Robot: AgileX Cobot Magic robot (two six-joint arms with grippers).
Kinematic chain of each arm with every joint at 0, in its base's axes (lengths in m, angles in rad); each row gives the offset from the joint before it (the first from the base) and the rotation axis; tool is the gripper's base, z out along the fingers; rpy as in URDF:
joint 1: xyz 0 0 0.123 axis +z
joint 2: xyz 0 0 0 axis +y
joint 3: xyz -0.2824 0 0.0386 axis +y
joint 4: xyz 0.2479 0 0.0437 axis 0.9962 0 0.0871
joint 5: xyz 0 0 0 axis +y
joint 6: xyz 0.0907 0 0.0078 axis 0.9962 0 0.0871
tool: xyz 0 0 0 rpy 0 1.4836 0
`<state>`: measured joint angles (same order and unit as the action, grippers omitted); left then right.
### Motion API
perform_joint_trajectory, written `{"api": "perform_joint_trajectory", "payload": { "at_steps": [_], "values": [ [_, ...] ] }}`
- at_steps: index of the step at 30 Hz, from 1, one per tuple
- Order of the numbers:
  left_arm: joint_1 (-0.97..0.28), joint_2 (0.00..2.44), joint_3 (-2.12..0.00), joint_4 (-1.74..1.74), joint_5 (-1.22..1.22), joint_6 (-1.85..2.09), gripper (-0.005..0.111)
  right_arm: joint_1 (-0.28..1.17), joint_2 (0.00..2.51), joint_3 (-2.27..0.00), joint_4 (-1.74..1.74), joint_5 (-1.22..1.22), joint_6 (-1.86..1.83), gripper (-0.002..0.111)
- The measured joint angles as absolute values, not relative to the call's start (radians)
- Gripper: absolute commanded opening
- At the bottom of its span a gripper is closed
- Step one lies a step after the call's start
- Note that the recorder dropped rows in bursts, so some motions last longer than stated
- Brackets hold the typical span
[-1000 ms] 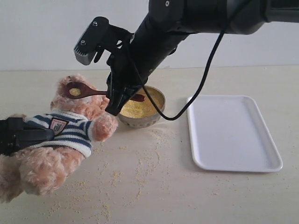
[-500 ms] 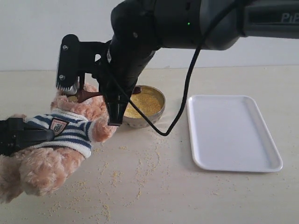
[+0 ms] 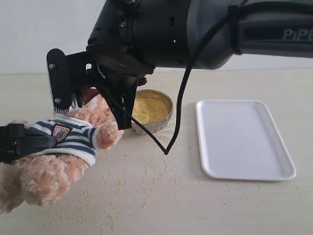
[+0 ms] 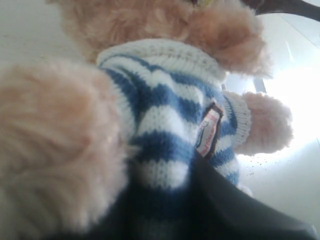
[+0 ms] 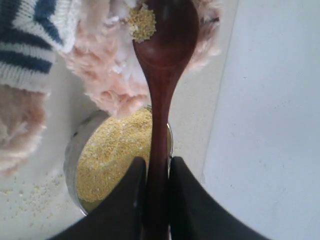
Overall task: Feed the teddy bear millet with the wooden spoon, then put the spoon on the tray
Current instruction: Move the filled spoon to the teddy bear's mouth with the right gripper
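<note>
In the right wrist view my right gripper [image 5: 156, 167] is shut on the handle of the dark wooden spoon [image 5: 162, 75]. The spoon's bowl lies against the teddy bear's white muzzle [image 5: 117, 55] with a small heap of millet [image 5: 142, 22] on it. Under the handle stands the round metal bowl of millet [image 3: 150, 108]. The teddy bear [image 3: 68, 139] in its striped shirt leans at the left, and my left gripper [image 3: 29, 142] is shut on its body. My right arm [image 3: 146, 44] hides the bear's head in the exterior view. The white tray [image 3: 242, 139] lies to the right, with nothing on it.
Loose millet grains [image 3: 146, 176] are scattered over the beige table in front of the bowl and the bear. A black cable [image 3: 176, 122] hangs from my right arm down between the bowl and the tray. A pale wall runs behind the table.
My right gripper has turned with the spoon, keeping its bowl at the bear's face. The arm now covers the bear's head. The left gripper and bear have not moved.
</note>
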<state>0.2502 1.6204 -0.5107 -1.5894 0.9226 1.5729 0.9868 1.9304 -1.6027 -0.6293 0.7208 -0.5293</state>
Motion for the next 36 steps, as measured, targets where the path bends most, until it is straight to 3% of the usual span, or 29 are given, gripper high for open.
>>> {"api": "perform_joint_trajectory", "payload": {
  "at_steps": [17,36],
  "values": [
    [0.250,1.620,-0.511,-1.589,0.926,1.573,0.005,1.057,1.932,-1.601,-0.886,0.776,-0.450,0.000],
    [0.250,1.620,-0.511,-1.589,0.928,1.573,0.005,1.108,1.934,-1.454,-1.175,0.741,-0.212,0.000]
  ]
}}
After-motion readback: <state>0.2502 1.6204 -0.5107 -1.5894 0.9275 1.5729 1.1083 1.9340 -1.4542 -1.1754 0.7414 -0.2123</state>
